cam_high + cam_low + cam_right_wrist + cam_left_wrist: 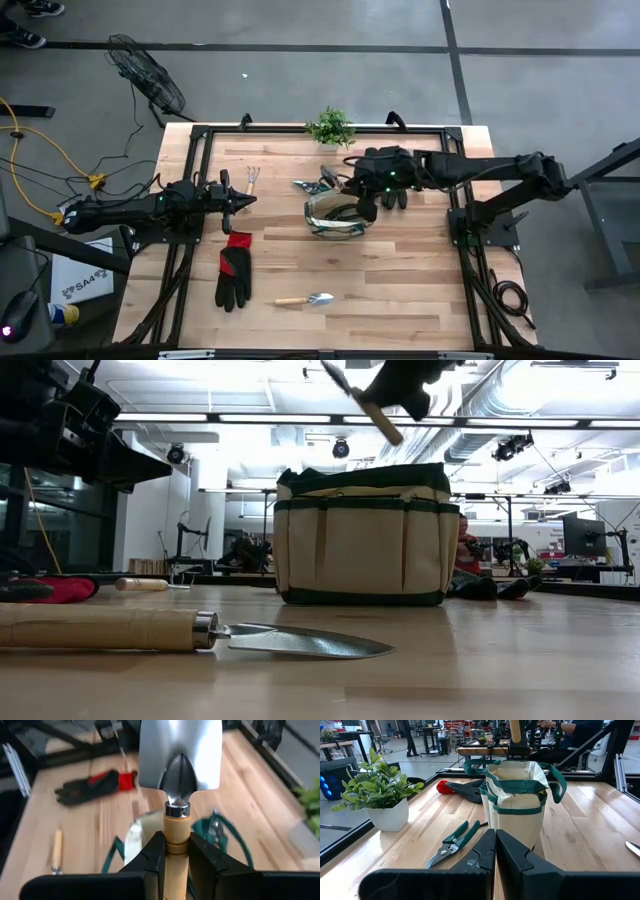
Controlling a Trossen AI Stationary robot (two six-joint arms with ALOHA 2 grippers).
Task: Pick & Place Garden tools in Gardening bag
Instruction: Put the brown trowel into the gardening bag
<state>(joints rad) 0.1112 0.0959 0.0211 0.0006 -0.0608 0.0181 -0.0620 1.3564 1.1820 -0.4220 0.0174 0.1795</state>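
The olive-khaki gardening bag (335,216) (360,540) stands upright on its base mid-table. My right gripper (352,186) (177,857) hangs above the bag, shut on a wooden-handled trowel (180,765). At the table's left side my left gripper (236,200) (495,851) is shut, level, and touches nothing. Lying flat on the table are green-handled pruning shears (454,842), a hand rake (253,178), a second trowel (306,299) (180,632), a black glove with a red cuff (234,275) and another glove (460,787) beyond the bag. My right gripper pinches the trowel's wooden handle (177,837) between its two fingers, just behind the metal collar. The blade (180,755) sticks out ahead of the fingertips. The trowel is lifted clear above the bag and tilted, its handle end (386,422) lower than the blade.
A small potted plant (330,127) (380,795) stands at the far edge behind the shears. Black frame rails (200,150) run along the table's sides. Bare wood lies to the right of the bag and along the near edge.
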